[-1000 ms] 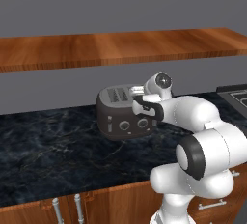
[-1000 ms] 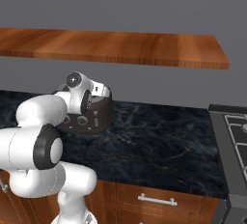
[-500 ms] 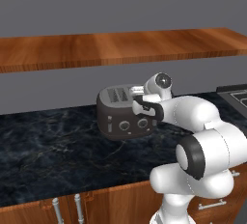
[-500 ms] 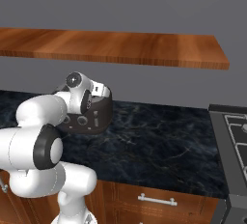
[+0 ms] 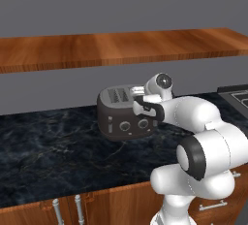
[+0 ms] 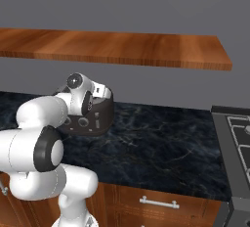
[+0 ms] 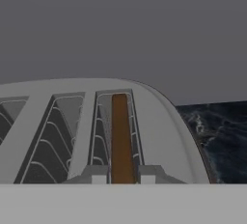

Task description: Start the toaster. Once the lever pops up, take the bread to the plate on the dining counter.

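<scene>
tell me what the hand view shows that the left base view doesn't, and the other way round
Hand view: a thin dark brown bread slice standing on edge in a slot, with the tool closed on its near end.

Left base view: the two round knobs and a pale lever on the appliance's front, the wooden shelf above, and silver cabinet handles below.

Both: the dark grey rounded toaster on the black marble counter.

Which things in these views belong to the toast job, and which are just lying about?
Part of the job:
- toaster
- bread, standing in a toaster slot
- gripper, shut on the bread

Just there:
- stove
- wooden shelf
- black counter
</scene>
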Controlling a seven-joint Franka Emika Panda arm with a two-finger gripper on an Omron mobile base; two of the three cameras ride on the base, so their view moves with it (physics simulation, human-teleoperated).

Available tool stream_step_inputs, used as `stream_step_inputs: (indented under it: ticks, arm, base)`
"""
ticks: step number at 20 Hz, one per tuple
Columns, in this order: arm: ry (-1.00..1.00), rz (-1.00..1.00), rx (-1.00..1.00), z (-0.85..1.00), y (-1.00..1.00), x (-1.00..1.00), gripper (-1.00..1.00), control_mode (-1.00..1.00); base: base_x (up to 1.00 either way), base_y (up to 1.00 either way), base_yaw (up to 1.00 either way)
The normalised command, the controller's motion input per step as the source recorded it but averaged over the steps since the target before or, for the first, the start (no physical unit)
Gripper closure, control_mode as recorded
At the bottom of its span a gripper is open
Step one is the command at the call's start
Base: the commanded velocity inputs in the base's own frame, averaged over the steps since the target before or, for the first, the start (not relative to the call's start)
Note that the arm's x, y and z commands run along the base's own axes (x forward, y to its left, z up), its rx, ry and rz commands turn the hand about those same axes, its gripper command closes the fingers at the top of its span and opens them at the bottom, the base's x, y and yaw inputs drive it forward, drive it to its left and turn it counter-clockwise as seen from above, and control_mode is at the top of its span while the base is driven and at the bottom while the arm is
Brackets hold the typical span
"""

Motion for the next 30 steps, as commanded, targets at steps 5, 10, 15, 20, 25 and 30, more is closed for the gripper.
stream_step_inputs:
  ticks: [5, 10, 15, 20, 25, 30]
  arm:
    - [0.00, 0.00, 0.00, 0.00, 0.00, 0.00, 1.00, -1.00]
    - [0.00, 0.00, 0.00, 0.00, 0.00, 0.00, 1.00, -1.00]
    - [0.00, 0.00, 0.00, 0.00, 0.00, 0.00, 1.00, -1.00]
    - [0.00, 0.00, 0.00, 0.00, 0.00, 0.00, 1.00, -1.00]
    - [0.00, 0.00, 0.00, 0.00, 0.00, 0.00, 1.00, -1.00]
    - [0.00, 0.00, 0.00, 0.00, 0.00, 0.00, 1.00, -1.00]
  base:
    - [0.00, 0.00, 0.00]
    - [0.00, 0.00, 0.00]
    - [0.00, 0.00, 0.00]
    - [0.00, 0.00, 0.00]
    - [0.00, 0.00, 0.00]
    - [0.00, 0.00, 0.00]
